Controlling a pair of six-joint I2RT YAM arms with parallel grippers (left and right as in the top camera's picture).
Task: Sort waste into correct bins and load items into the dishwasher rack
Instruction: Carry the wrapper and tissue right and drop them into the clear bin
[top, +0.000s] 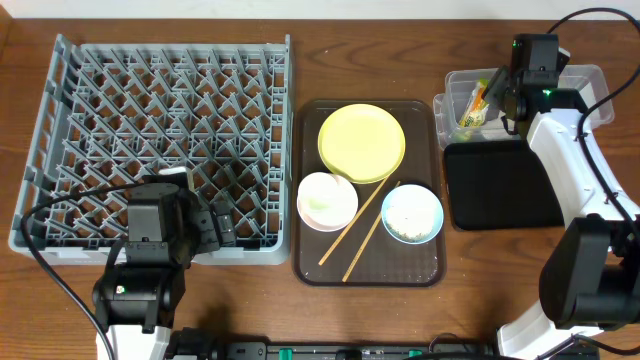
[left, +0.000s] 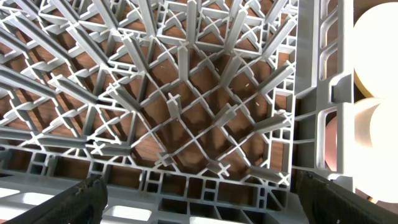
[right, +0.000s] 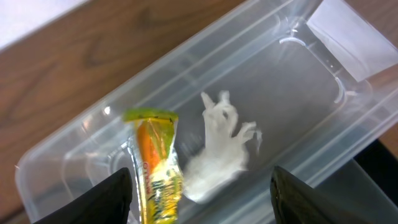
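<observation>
The dark brown serving tray (top: 400, 265) sits mid-surface, and everything else is easiest placed from it. On it, at the far end, lies the round yellow-green plate (top: 362, 143). The white bowl (top: 327, 200) is at its near left and the light blue bowl (top: 412, 213) at its near right. The two chopsticks (top: 350, 232) lie slantwise between the bowls, one tip touching the plate's edge. The inside of the blue bowl looks speckled, but I cannot tell with what.

Just left of the serving tray stands the big grey dishwasher rack (top: 160, 120), with nothing among its pegs. The left tool (left: 205, 208) hangs over the rack's near corner, the one closest to the serving tray. Its fingers (left: 81, 199) are spread wide with only pegs and the brown surface (top: 400, 50) showing between them.

Just right of the serving tray lies the black tray (top: 500, 190), and beyond that is the clear tub (top: 585, 80). The right tool (right: 202, 205) hovers above the tub, spread apart and gripping nothing. Inside the tub are the snack wrapper (right: 155, 168) and, just beside it, the crumpled tissue (right: 224, 149).
</observation>
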